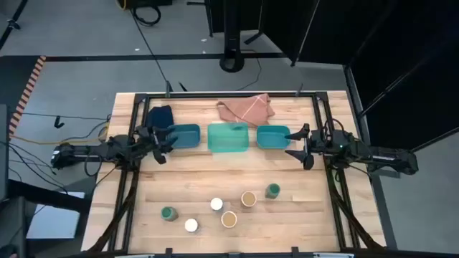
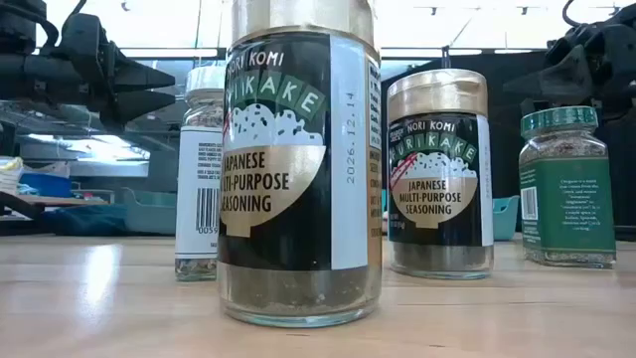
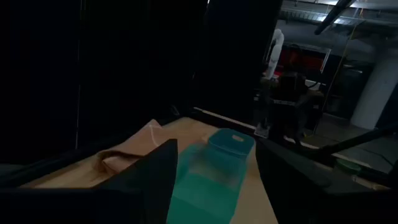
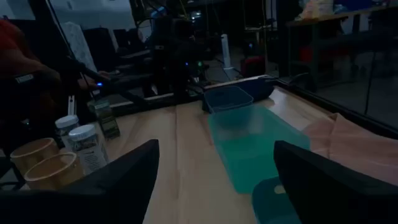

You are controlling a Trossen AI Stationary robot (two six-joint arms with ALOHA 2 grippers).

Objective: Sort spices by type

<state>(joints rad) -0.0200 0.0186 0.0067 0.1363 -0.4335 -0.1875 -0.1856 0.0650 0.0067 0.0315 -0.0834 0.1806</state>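
Observation:
Six small spice jars stand upright on their bases near the table's near edge. Two are green-lidded (image 1: 168, 213) (image 1: 272, 190), two white-lidded (image 1: 216, 204) (image 1: 191, 225), two tan-lidded (image 1: 248, 198) (image 1: 229, 218). In the low view a tan-lidded jar (image 2: 298, 159) stands closest, with another (image 2: 437, 169), a white-lidded one (image 2: 204, 169) and a green-lidded one (image 2: 566, 184) behind. My left gripper (image 1: 163, 140) (image 3: 214, 186) hovers open at the left teal tray's end. My right gripper (image 1: 297, 143) (image 4: 217, 186) hovers open at the right tray's end. Both are far from the jars.
Three teal trays (image 1: 183, 136) (image 1: 229, 137) (image 1: 272, 136) sit in a row across the table's middle. A pink cloth (image 1: 246, 109) and a dark blue cloth (image 1: 160, 115) lie behind them at the far edge. Bare wood lies between trays and jars.

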